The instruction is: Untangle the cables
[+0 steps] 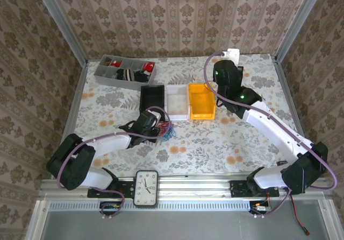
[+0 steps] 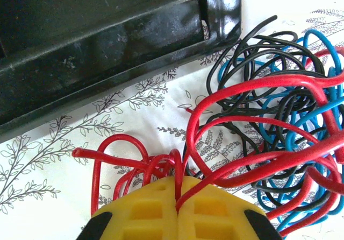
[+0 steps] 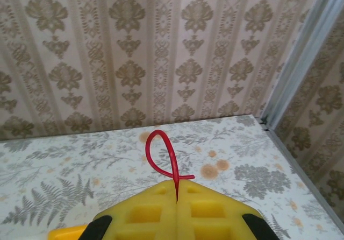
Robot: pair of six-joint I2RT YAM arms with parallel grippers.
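Left gripper [image 2: 177,210] pinches shut on red strands at the edge of the cables [image 2: 279,143], a tangle on the table [image 2: 64,159] beside the black bin [image 2: 107,46]. Right gripper [image 3: 177,197] clamps one red wire [image 3: 161,154] aloft. Light, springy, likely slippery: grab a free loop.

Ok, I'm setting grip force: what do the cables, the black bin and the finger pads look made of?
Cables: likely plastic-sheathed wire, smooth and slightly glossy, holding springy loops. Black bin: seemingly hard moulded plastic, shiny with scuffs and reflections along its rim. Pads: yellow, matte, with moulded square recesses; rubber or plastic, I cannot tell which.
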